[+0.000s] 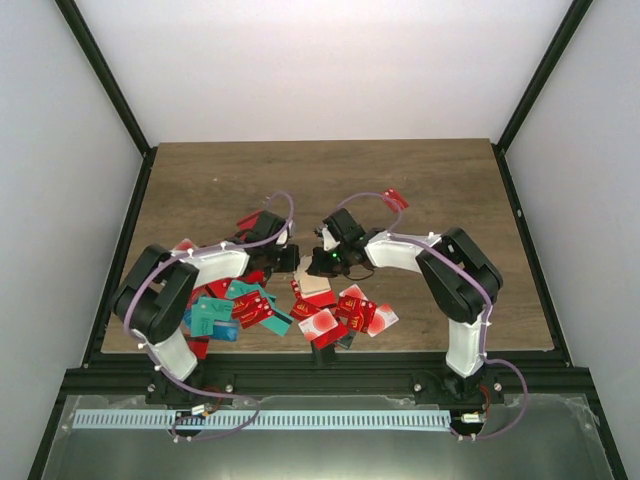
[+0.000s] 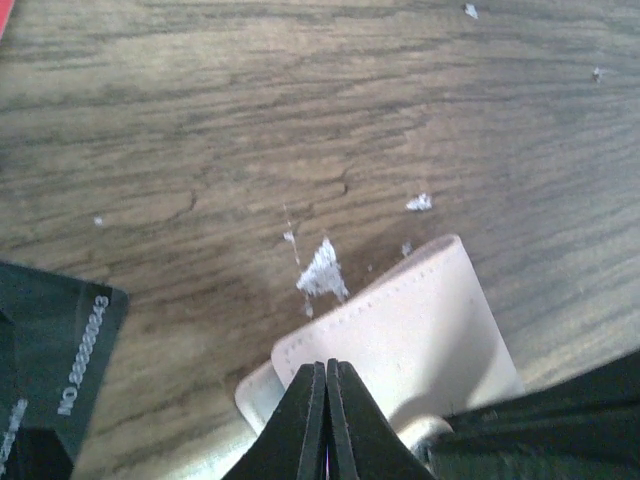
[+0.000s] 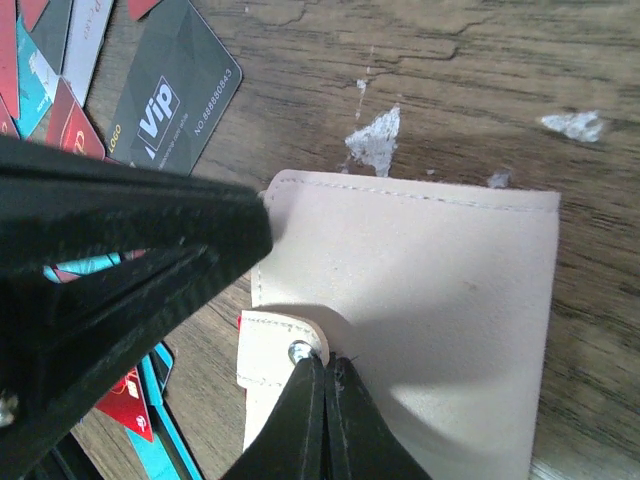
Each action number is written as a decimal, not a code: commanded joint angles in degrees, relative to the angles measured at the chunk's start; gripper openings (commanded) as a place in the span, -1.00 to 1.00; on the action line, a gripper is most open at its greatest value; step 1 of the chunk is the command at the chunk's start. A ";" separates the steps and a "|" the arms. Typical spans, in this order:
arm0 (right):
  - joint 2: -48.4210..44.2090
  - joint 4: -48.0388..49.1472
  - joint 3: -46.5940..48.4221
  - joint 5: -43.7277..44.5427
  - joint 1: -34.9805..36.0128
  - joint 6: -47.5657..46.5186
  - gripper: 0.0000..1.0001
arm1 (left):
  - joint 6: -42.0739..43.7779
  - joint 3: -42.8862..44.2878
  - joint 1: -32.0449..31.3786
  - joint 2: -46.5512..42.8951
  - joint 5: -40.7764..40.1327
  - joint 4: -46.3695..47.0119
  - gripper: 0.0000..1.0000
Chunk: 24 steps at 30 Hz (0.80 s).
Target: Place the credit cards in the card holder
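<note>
The beige card holder [image 3: 430,300] lies shut and flat on the wooden table; from above only a strip of the holder [image 1: 318,290] shows below the two wrists. My right gripper [image 3: 325,362] is shut, its tips resting against the snap tab [image 3: 268,345] beside the metal stud. My left gripper [image 2: 327,366] is shut too, its tips over the holder's [image 2: 420,320] stitched edge; its black fingers [image 3: 150,225] reach the holder's upper left corner. Nothing shows between either pair of fingers. Credit cards, red [image 1: 345,305] and teal [image 1: 212,315], lie scattered near the front.
A black VIP card [image 3: 175,95] lies just left of the holder, seen also as a dark card [image 2: 55,365] in the left wrist view. One red card [image 1: 397,198] lies apart at the back right. White scuffs [image 3: 375,135] mark the wood. Black frame rails [image 1: 120,260] edge the table.
</note>
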 commanded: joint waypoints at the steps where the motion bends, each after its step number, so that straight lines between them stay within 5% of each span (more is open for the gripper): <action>1: 5.94 -7.56 -1.47 8.33 -0.32 -0.30 -0.99 | 1.86 -1.77 -0.58 -4.04 1.84 -0.35 -0.92; 14: 6.44 -7.38 -2.25 7.05 -0.44 0.04 -0.99 | 2.68 -4.89 -1.86 -7.35 6.54 3.08 -0.92; 24: 6.27 -6.43 -2.98 6.25 -0.78 0.10 -0.99 | 2.25 -2.46 -5.51 3.65 3.66 2.18 -0.92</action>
